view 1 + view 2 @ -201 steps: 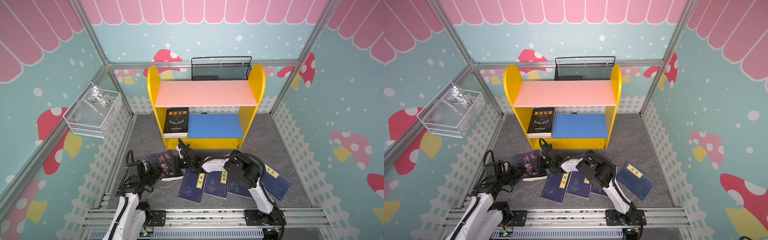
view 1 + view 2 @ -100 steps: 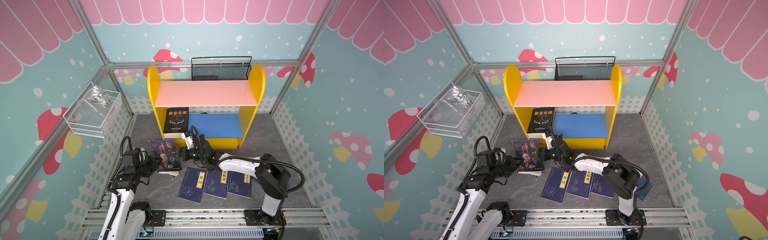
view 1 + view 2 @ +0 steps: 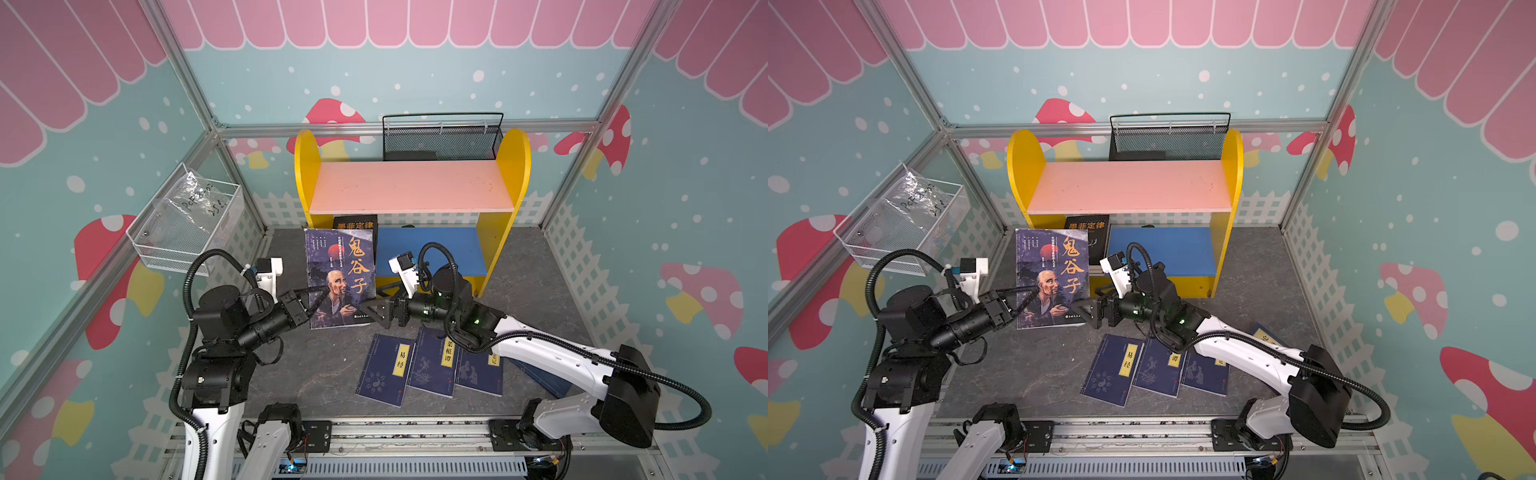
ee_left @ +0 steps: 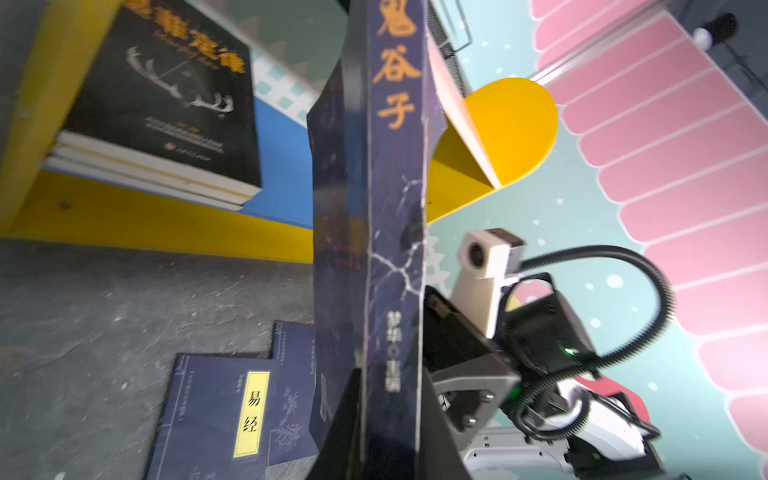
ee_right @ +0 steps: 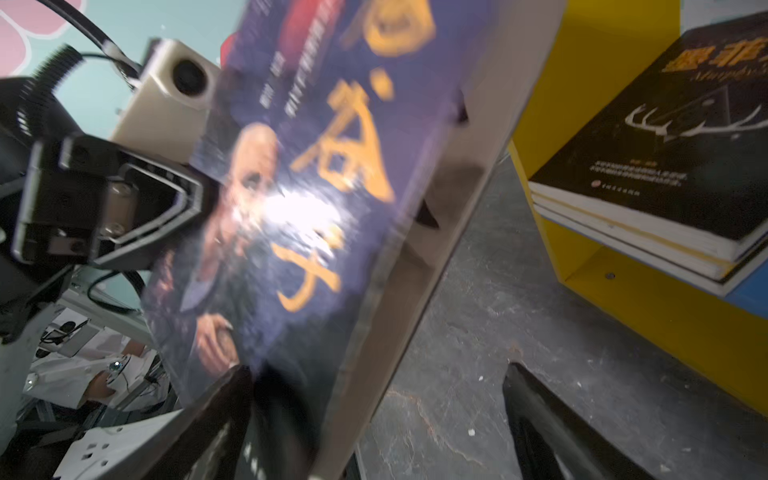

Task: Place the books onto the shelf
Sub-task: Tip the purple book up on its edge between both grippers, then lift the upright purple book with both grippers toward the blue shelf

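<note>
While clamped in left gripper (image 3: 318,301), book (image 3: 340,266) aloft

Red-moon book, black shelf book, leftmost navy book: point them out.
red-moon book (image 3: 340,282): in a top view, cover middle.
black book (image 3: 1099,245): in a top view, exposed cover.
leftmost navy book (image 3: 380,380): in a top view, lower cover.

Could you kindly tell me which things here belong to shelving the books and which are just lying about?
Part of the job:
- red-moon book, held by the left gripper
- black book on the blue board of the shelf
- navy books on the floor

Just lying about:
- black mesh basket
- white wire basket
</note>
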`<state>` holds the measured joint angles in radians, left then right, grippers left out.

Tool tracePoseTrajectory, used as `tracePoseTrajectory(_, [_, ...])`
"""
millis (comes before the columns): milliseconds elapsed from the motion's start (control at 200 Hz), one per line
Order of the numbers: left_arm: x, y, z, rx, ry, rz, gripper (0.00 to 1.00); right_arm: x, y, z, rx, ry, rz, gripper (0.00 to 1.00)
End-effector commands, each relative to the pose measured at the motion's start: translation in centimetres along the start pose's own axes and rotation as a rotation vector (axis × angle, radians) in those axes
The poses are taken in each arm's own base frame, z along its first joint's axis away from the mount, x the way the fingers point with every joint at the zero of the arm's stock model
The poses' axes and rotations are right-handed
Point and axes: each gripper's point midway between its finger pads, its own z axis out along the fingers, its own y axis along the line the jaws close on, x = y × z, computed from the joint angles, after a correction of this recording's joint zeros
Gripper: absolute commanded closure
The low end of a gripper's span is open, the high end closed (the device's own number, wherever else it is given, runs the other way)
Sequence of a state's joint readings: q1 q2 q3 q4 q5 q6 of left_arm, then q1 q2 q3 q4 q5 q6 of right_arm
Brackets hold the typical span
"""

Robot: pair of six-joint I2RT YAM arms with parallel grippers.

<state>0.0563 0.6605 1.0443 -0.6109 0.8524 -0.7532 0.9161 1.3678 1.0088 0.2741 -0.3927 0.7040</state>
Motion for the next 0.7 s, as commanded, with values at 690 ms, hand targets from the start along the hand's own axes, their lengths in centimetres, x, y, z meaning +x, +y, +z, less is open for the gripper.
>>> tracePoseTrajectory(690, [-1.5, -8.4, -0.5, 0.430, 0.047, 0.161, 1.00, -4.1, 7.0, -9.6, -0.297, -0.251, -0.150, 0.01])
